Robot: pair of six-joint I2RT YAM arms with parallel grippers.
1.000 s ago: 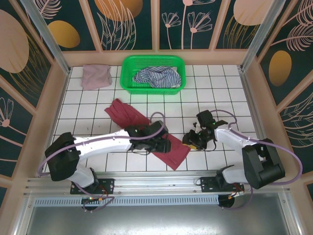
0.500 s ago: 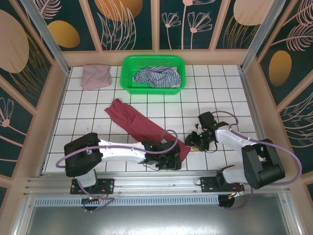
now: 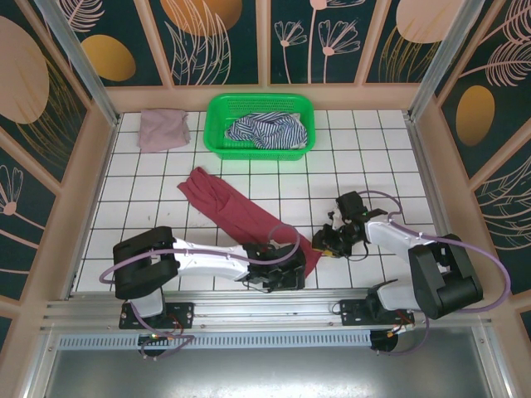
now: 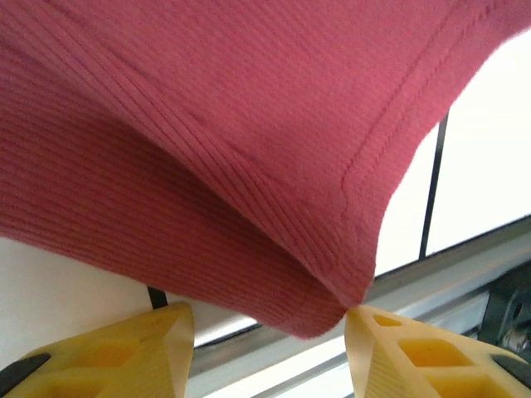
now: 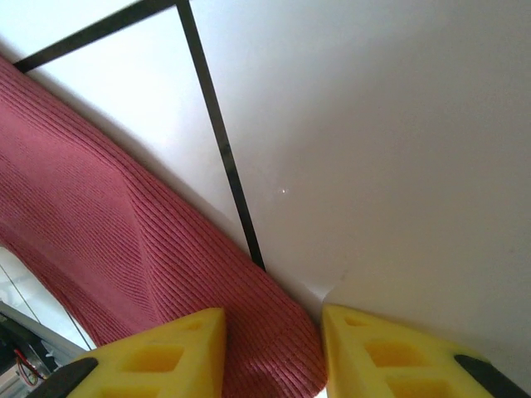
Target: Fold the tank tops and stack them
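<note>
Mauve top (image 3: 162, 129) folded, striped top (image 3: 265, 130) untouched; maroon top's (image 3: 236, 214) corner is straddled by left gripper (image 4: 270, 315) and right gripper (image 5: 272, 315), fingers parted.

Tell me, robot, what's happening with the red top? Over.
Left gripper open, straddling near corner of dark red ribbed cloth tank top. Right gripper open around its edge. Green plastic basket far back, apart.

L hand (image 4: 270, 319), R hand (image 5: 274, 319): low, jaws apart.

High fixed camera facing down; both wrist cameras close against the same maroon tank top (image 4: 207, 124)
</note>
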